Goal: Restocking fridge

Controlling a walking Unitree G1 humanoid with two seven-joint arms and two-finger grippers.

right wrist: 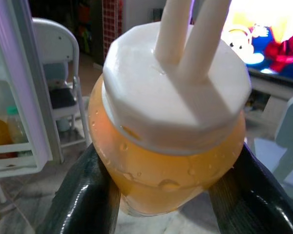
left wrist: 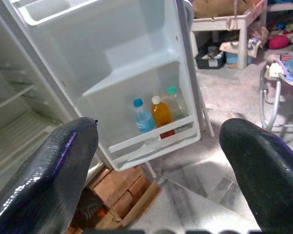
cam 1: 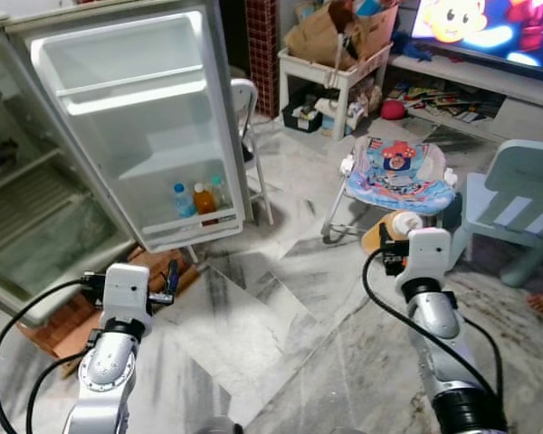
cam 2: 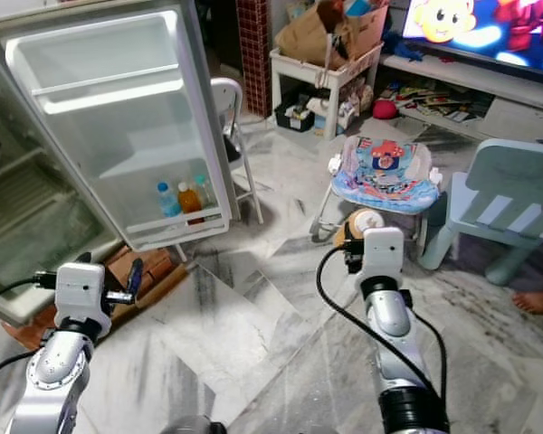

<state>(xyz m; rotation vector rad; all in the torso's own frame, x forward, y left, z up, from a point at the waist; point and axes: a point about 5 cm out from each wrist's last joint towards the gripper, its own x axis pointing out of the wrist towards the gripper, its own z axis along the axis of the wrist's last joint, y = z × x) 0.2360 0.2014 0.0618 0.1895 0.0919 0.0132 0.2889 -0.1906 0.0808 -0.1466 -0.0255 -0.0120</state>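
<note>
**One full bottle in the jaws, three already in the door**

One orange bottle [right wrist: 168, 146] sits clamped between the jaws of the right gripper [cam 1: 394, 237], the black fingers [right wrist: 83, 195] pressed on its body just under the wide white cap [right wrist: 178, 87]. It looks filled nearly to the neck, so I'd judge it fairly heavy for its size. Droplets bead the plastic, so it is probably cold and slippery, and the wall may give a little under pressure. The hold below the cap's lip seems sensible, since the lip could catch it if it slides.

The left gripper [left wrist: 158, 161] has its jaws spread wide with nothing between them. Beyond that gap lies the open fridge door [cam 1: 145, 117], whose bottom rack [left wrist: 156, 139] already holds three bottles [left wrist: 158, 114] standing side by side.
</note>
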